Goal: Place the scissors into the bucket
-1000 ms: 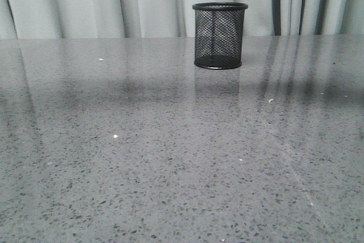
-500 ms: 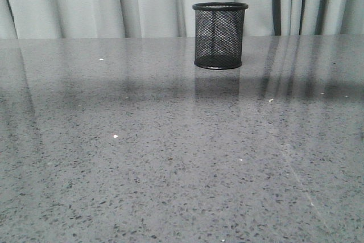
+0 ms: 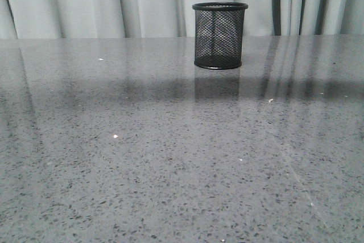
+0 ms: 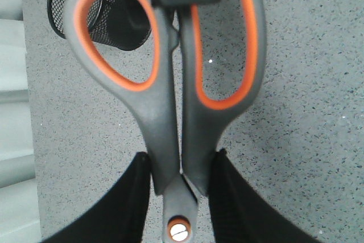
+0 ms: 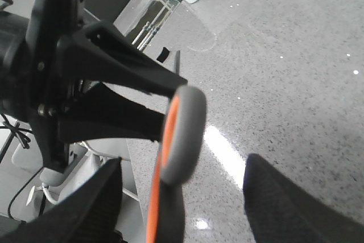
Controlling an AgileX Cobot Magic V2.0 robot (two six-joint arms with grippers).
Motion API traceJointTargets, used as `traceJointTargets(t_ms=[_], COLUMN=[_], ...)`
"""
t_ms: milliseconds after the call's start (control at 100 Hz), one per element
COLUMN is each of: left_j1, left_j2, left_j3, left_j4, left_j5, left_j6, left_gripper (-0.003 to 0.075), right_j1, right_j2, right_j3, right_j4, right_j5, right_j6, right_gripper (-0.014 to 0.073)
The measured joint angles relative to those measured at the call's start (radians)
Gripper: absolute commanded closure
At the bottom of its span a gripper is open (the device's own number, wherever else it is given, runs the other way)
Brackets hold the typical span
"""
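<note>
The bucket (image 3: 219, 35), a black wire-mesh cup, stands upright at the back of the table, right of centre. No arm shows in the front view. In the left wrist view my left gripper (image 4: 181, 160) is shut on the scissors (image 4: 165, 135), pinching the grey handle necks just above the orange pivot dot. The bucket (image 4: 105, 24) shows behind and through one orange-lined loop. In the right wrist view my right gripper (image 5: 182, 163) is open, its fingers wide apart on either side of a scissors handle loop (image 5: 185, 123) without touching it. The blades are hidden.
Pale curtains (image 3: 114, 4) hang behind the table's far edge. The grey speckled tabletop (image 3: 170, 157) fills the front view. The left arm's black linkage (image 5: 85, 83) is close to the right gripper. The table edge and the floor beyond show past it.
The bucket has not moved. Only the faint shadow bands on the tabletop near the bucket have shifted a little.
</note>
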Motion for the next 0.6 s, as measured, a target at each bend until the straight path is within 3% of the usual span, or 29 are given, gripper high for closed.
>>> traceJointTargets(t_ms=[290,490,600], left_j1=[0.0,0.0,0.0], left_j2=[0.0,-0.001,-0.001], left_j3=[0.0,-0.002,-0.002], left_j4=[0.0,0.004,0.004], left_j5=[-0.002,-0.008,-0.008], left_j6=[0.0,0.0,-0.009], left_gripper=[0.0608,0.0594,0.0542], right_j1=[0.033,0.033,0.033], right_j2=[0.025,0.027,0.027], right_j3=[-0.043,-0.043,-0.043], right_j4=[0.002,0.004,0.004], right_j5=[-0.02,-0.024,-0.024], right_j6=[-0.003,0.005,0.003], right_gripper=[0.0664,0.0665,0.0665])
